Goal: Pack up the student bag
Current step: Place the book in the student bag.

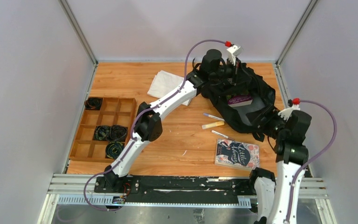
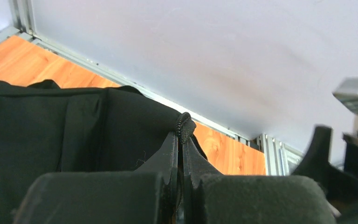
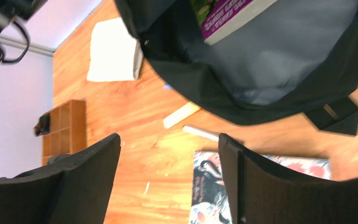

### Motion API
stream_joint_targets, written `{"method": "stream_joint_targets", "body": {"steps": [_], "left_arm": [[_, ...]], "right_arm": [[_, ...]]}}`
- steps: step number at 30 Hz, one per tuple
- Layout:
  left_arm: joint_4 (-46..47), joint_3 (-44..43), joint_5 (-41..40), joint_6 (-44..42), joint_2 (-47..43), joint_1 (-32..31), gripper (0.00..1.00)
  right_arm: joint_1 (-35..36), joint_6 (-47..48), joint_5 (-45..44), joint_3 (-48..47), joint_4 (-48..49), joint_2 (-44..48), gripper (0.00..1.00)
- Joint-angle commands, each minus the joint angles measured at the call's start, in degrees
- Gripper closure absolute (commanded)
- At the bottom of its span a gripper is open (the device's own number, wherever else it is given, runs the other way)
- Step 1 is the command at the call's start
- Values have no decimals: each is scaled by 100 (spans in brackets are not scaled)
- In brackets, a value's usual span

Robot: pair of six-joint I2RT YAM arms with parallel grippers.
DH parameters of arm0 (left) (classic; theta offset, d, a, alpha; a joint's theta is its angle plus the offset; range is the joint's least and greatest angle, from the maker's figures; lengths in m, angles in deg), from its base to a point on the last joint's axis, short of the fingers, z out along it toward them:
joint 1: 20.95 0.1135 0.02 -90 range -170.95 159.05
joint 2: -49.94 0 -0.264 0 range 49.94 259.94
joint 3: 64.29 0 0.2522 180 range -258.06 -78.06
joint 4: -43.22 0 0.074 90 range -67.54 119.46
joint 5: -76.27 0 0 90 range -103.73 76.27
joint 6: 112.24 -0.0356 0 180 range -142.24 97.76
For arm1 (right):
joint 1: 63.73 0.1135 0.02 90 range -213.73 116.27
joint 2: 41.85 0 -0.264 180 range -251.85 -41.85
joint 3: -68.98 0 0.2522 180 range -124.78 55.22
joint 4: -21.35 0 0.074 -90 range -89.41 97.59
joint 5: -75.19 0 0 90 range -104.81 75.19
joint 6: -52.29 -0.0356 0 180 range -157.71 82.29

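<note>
The black student bag [image 1: 256, 100] lies open at the back right of the table, with a purple-edged book [image 1: 239, 100] inside it; the book also shows in the right wrist view [image 3: 228, 16]. My left gripper [image 1: 235, 70] is shut on the bag's zipper edge [image 2: 184, 125] and holds it up at the far side. My right gripper [image 1: 272, 122] is open and empty, just off the bag's near right edge. A second book with a patterned cover [image 1: 237, 153] lies flat in front of the bag. A pen [image 1: 213, 116], a yellow marker [image 1: 213, 125] and a white stick [image 1: 220, 134] lie left of the bag.
A folded white cloth [image 1: 165, 85] lies at the back centre. A wooden divided tray [image 1: 103, 129] holding coiled black cables stands at the left. White walls with metal rails enclose the table on three sides.
</note>
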Motion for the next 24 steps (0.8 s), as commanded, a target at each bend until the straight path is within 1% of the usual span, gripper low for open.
{"method": "stream_joint_targets", "body": {"steps": [1, 2, 4, 7, 8, 10, 11, 12, 13, 15, 17, 18, 19, 21, 22, 24], "left_arm": [[674, -388, -214, 58, 107, -56, 100], [696, -475, -259, 43, 175, -57, 100], [784, -693, -358, 53, 348, -57, 100], [1087, -895, -584, 257, 590, -68, 100], [1109, -969, -677, 267, 641, -86, 100], [1111, -939, -747, 296, 648, -152, 100], [1083, -870, -788, 331, 593, -169, 94], [991, -799, -791, 312, 517, -173, 69], [800, -772, -813, 225, 438, -171, 50], [310, -686, -1028, -108, 175, -171, 34], [204, -264, -1165, -347, -251, -128, 11], [203, 41, -1217, -388, -497, -82, 2], [202, 336, -1279, -390, -785, -26, 0], [202, 843, -1363, -319, -1353, 119, 0], [46, 1089, -1453, -264, -1590, 211, 0], [-203, 1581, -1672, -82, -2022, 420, 0]], "right_arm": [[-11, 345, 455, 430, -969, 415, 28], [16, 387, 490, 508, -1072, 385, 34], [19, 435, 509, 644, -1219, 425, 53], [24, 434, 526, 715, -1277, 480, 68], [23, 432, 531, 744, -1283, 469, 70], [33, 415, 577, 825, -1256, 458, 69], [33, 399, 601, 872, -1212, 447, 68], [37, 370, 627, 908, -1176, 447, 68], [44, 342, 675, 945, -1121, 437, 68], [66, 279, 724, 972, -1066, 430, 66], [89, 242, 702, 968, -1070, 427, 63], [102, 244, 706, 950, -1080, 431, 63], [107, 237, 712, 928, -1092, 444, 63], [152, 198, 705, 876, -1083, 428, 62], [192, 183, 704, 840, -1065, 413, 62], [370, 155, 487, 721, -1053, 397, 58]]}}
